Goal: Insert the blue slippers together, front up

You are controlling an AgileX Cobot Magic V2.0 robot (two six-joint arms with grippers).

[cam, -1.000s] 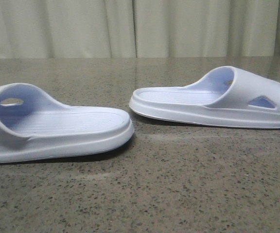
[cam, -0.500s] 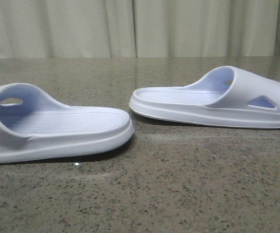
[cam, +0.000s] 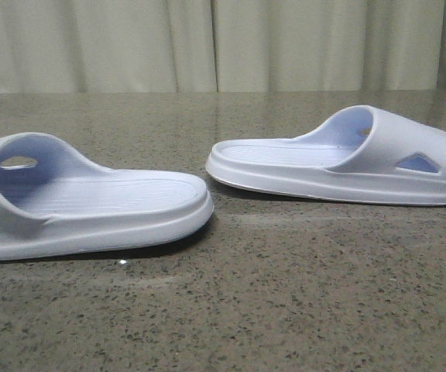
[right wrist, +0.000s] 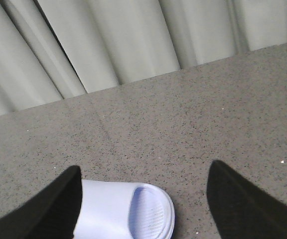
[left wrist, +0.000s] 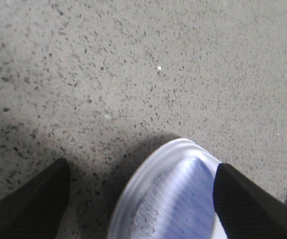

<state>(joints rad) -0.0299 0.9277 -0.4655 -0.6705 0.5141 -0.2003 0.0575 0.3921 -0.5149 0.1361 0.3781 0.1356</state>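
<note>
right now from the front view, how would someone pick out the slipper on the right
On the speckled stone table in front of the curtain, two pale blue slippers lie heel to heel, apart. The right slipper lies farther back, and like the left slipper, its strap shows a side cut-out.

No readable text or markings

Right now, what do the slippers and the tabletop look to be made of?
The slippers: probably moulded foam, matte pale blue-white, with thick rounded edges and a ribbed footbed. The tabletop: looks like polished speckled stone or a stone-look laminate, grey-brown and faintly reflective.
</note>
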